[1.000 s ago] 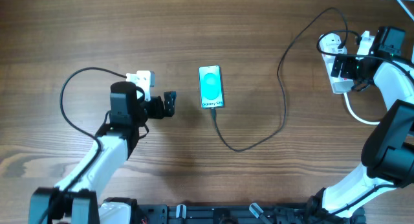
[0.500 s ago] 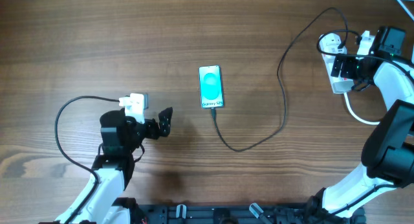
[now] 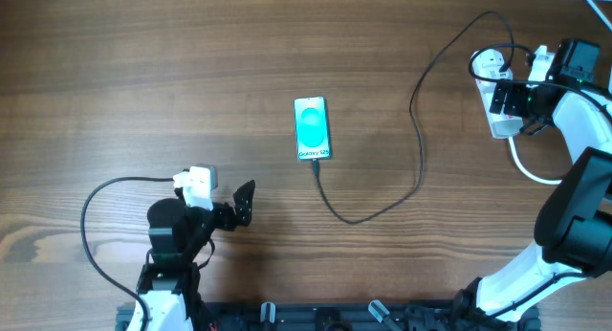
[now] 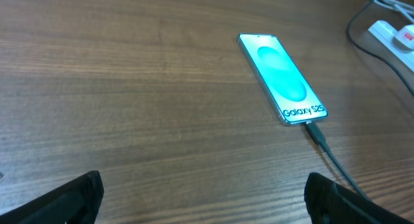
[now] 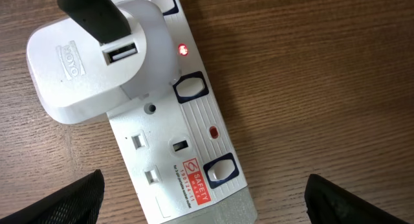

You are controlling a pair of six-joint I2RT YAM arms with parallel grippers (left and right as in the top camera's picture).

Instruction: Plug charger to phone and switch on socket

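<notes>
Charger sitting in phone, socket lamp glowing

Overhead: the phone [image 3: 313, 128] is lying on the surface [image 3: 191, 63], the charger [image 3: 351, 220] looping to the socket [image 3: 497, 111]; the left gripper [image 3: 245, 203] is hovering nearby, fingers apart, empty. Left wrist: the connector [image 4: 313, 128] is sitting in the phone; a low sweep could be snagging the charger. Right wrist: the right gripper [image 5: 206, 201], fingers spread, empty, is hanging over the lit socket; a bump risks switching it off.

My left arm [image 3: 170, 233] and right arm [image 3: 583, 116] are white shells with black joints. The left claw [image 3: 241, 205] is black, and a black cable [image 3: 86, 209] loops off its wrist.
</notes>
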